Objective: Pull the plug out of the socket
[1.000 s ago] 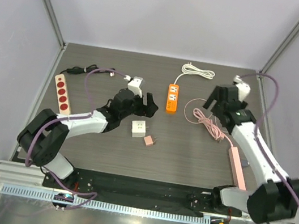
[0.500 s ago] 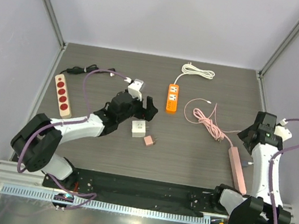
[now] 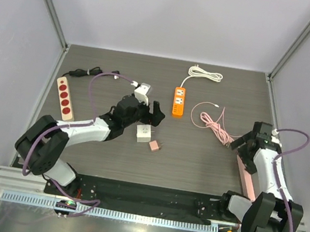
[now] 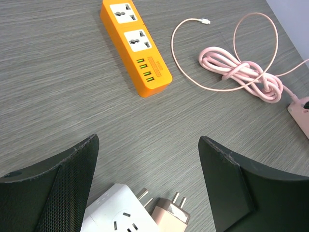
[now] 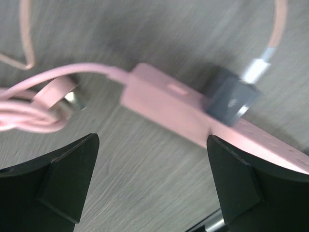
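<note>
Moved since before, the right gripper (image 5: 152, 164) is held wide above the pink socket strip (image 5: 164, 104) and dark plug (image 5: 231, 98); the left gripper (image 4: 147, 164) is held wide too.

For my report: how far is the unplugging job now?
Not done yet, though a white adapter and pink plug lie loose on the table. In hand: the right fingers hang open above the pink strip. Left: its dark plug is still seated; grip and pull it.

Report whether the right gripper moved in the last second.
Yes: the right gripper moved down-right in the top view, away from the orange power strip, to the pink power strip's end.
</note>
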`<act>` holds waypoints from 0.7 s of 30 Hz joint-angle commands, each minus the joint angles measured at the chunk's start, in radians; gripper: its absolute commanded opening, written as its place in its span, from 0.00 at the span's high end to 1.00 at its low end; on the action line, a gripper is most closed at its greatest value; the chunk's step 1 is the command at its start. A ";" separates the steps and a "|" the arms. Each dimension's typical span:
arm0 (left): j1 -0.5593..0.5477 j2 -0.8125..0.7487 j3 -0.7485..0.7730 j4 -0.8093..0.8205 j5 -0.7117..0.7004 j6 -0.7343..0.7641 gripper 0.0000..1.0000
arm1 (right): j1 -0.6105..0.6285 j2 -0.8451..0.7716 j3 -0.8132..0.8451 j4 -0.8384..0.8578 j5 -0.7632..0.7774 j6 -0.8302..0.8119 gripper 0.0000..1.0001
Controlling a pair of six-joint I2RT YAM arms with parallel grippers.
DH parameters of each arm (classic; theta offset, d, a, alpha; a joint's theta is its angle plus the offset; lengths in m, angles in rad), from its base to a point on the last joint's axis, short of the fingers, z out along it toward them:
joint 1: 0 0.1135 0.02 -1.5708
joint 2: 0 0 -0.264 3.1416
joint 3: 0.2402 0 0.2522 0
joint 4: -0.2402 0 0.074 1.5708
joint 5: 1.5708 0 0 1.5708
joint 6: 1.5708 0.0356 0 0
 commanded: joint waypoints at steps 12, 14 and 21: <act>-0.001 0.057 0.026 0.071 0.031 -0.002 0.16 | 0.294 0.111 0.080 0.170 0.020 0.132 0.00; -0.001 0.060 0.029 0.071 0.030 -0.002 0.16 | 0.282 0.061 0.109 0.107 0.155 0.099 0.00; 0.001 0.065 0.023 0.082 0.036 -0.004 0.16 | -0.042 -0.074 0.062 0.059 0.149 0.015 0.00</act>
